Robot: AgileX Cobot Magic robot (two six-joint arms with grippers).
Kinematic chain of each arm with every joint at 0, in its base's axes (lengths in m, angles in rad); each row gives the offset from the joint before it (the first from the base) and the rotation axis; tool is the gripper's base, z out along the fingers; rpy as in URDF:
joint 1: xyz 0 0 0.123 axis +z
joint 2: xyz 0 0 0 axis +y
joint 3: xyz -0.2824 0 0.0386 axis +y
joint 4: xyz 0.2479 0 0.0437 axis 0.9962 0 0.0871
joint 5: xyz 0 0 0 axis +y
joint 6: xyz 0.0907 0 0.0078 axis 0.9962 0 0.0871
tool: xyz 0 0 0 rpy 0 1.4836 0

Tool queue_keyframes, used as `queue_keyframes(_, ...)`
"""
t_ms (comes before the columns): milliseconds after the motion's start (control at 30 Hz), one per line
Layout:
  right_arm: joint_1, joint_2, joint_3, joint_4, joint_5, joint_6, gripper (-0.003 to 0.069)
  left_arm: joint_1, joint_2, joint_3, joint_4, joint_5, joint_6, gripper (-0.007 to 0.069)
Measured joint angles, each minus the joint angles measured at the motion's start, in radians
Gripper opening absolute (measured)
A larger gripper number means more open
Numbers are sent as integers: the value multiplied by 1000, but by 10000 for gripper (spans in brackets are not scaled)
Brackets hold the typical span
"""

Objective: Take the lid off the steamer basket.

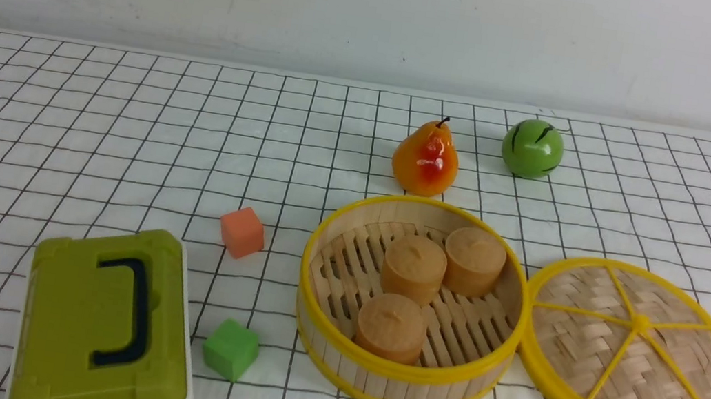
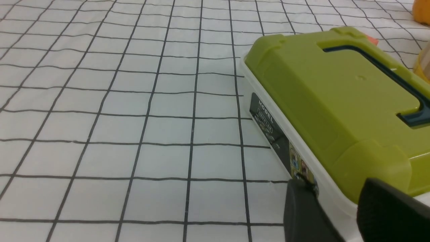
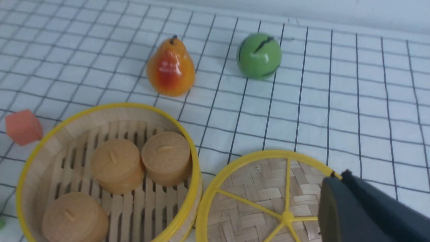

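The steamer basket [image 1: 395,387] stands open right of the table's middle, with three tan round buns [image 1: 414,268] on its slatted floor. The lid [image 1: 587,329] lies flat on the cloth just right of the basket, its rim touching the basket's rim. Both also show in the right wrist view, the basket [image 3: 111,106] and the lid [image 3: 255,191]. My right gripper [image 3: 337,175] hovers short of the lid, shut and empty. My left gripper [image 2: 339,201] is open and empty just short of a corner of the olive-green box [image 2: 336,94]. Neither gripper shows in the front view.
The olive-green box [image 1: 101,324] with a dark handle sits front left. An orange cube [image 1: 242,232] and a green cube [image 1: 230,349] lie between it and the basket. A pear [image 1: 426,158] and a green ball [image 1: 532,148] stand behind the basket.
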Motion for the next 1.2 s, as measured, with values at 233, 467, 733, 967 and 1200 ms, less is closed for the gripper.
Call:
queue_keyframes(233, 0, -277, 108, 14, 21, -1, 1, 0, 0, 0, 0, 0, 0, 240)
queue_keyframes(467, 0, -362, 125, 30, 103, 1, 6, 0, 0, 0, 0, 0, 0, 240)
queue_keyframes(733, 0, -365, 128, 33, 210, 3, 15, 0, 0, 0, 0, 0, 0, 240)
queue_keyframes(967, 0, -365, 128, 21, 229, 3, 13, 0, 0, 0, 0, 0, 0, 240)
queue_keyframes(1200, 0, -419, 249, -40, 60, 3, -24, 0, 0, 0, 0, 0, 0, 240)
